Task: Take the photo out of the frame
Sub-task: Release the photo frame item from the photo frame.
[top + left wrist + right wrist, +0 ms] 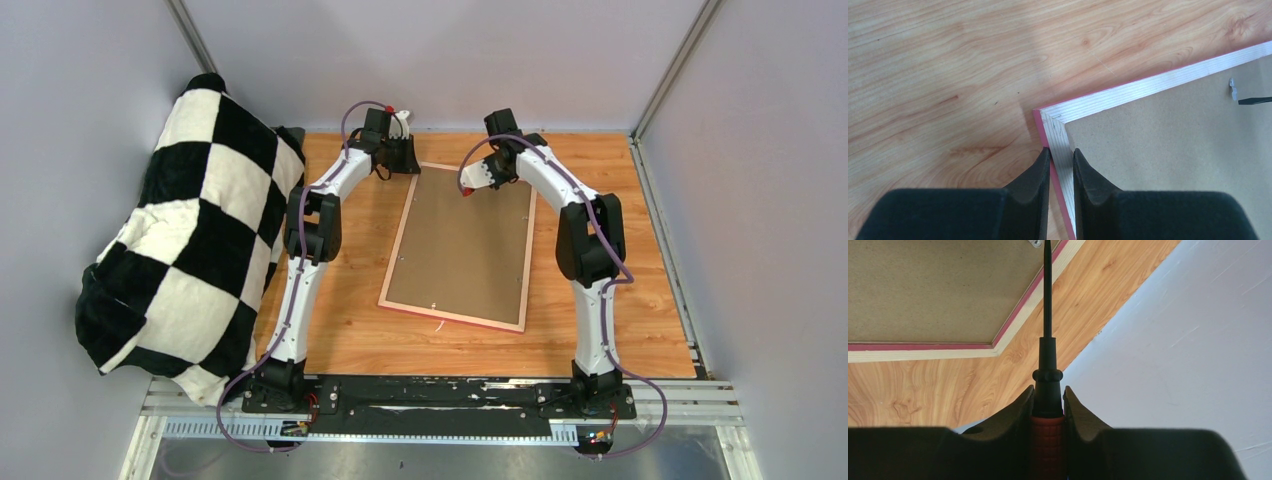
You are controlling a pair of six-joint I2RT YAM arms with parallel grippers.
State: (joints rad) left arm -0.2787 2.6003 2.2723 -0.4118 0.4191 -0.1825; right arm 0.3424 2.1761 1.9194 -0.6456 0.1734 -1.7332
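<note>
The frame (455, 318) lies face down on the wooden table, its narrow pink border round a brown backing board (465, 245). The photo is hidden beneath that board. At the far left corner, my left gripper (1061, 151) is shut on the frame's side rail (1128, 92), one finger outside it and one over the board. My right gripper (1048, 390) is shut on a screwdriver (1047, 315) with a red ribbed handle. Its black shaft points at a small metal clip (1036, 243) on the board near the frame's far edge. In the left wrist view the screwdriver tip (1254, 101) sits beside that clip (1233, 89).
A big black-and-white checkered cushion (190, 230) leans against the left wall, close to my left arm. Grey walls enclose the table on three sides. A metal rail (440, 400) with both arm bases runs along the near edge.
</note>
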